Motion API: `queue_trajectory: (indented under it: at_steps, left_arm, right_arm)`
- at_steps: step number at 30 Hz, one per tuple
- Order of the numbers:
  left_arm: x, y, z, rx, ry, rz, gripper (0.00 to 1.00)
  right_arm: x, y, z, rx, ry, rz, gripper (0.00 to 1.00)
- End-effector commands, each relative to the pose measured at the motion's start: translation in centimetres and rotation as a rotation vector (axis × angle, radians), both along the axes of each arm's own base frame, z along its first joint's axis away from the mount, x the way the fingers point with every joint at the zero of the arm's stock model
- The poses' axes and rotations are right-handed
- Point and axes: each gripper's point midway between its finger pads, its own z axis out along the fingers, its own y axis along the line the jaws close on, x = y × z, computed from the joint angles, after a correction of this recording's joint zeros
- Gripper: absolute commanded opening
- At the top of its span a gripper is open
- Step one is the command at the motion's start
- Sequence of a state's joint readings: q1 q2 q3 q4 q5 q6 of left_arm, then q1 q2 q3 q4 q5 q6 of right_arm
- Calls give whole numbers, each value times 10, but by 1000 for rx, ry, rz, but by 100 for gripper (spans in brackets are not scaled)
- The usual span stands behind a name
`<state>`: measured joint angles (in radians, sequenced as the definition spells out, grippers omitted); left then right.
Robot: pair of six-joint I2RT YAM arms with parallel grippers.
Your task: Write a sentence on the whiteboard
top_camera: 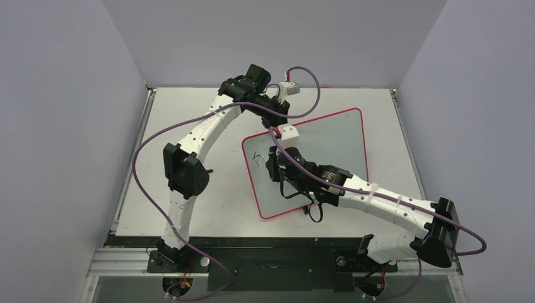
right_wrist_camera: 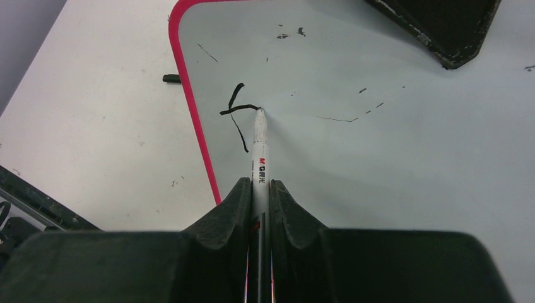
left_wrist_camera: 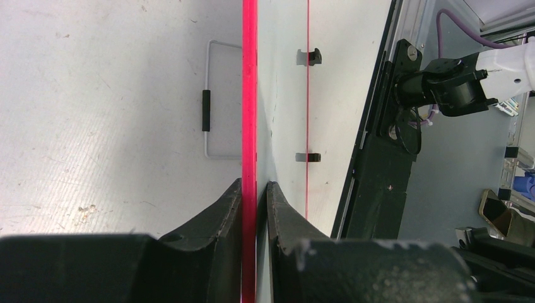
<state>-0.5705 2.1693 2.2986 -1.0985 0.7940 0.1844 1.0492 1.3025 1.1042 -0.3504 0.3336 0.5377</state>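
The whiteboard, white with a thin red rim, stands tilted on the table. My left gripper is shut on its far rim; in the left wrist view the red rim runs straight between the left gripper's jaws. My right gripper hovers over the board's left part, shut on a white marker. The marker's tip touches the whiteboard at the end of a few black strokes, all that shows of the sentence. Those strokes sit near the left rim.
A wire loop with a black grip shows on one side of the board's rim. Two black tabs stick out near its other edge. Purple cables arc over the table's left and right. The left finger shows at the top right of the right wrist view.
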Motion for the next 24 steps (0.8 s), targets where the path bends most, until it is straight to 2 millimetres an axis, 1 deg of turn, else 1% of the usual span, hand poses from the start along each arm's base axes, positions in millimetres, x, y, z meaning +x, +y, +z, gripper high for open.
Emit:
queue_trajectory:
  at_steps: [1, 2, 4, 7, 12, 18, 24]
  left_arm:
    - [-11, -4, 32, -43, -95, -40, 0]
    - [-11, -4, 32, -43, -95, -40, 0]
    - [-11, -4, 31, -43, -93, -41, 0]
    - [-11, -3, 32, -43, -93, -40, 0]
    - [-12, -3, 32, -44, -93, -41, 0]
    - [-12, -3, 32, -44, -92, -41, 0]
    - [-12, -3, 32, -44, -93, -42, 0]
  right_arm:
    - [-3, 0, 42, 96, -62, 17, 0]
    - [-4, 1, 49, 109, -71, 19, 0]
    - [-3, 0, 54, 115, -80, 13, 0]
    - [3, -2, 57, 102, -86, -16, 0]
    - [12, 0, 49, 72, -67, -52, 0]
    - [16, 6, 42, 52, -45, -53, 0]
    - [17, 7, 32, 29, -27, -59, 0]
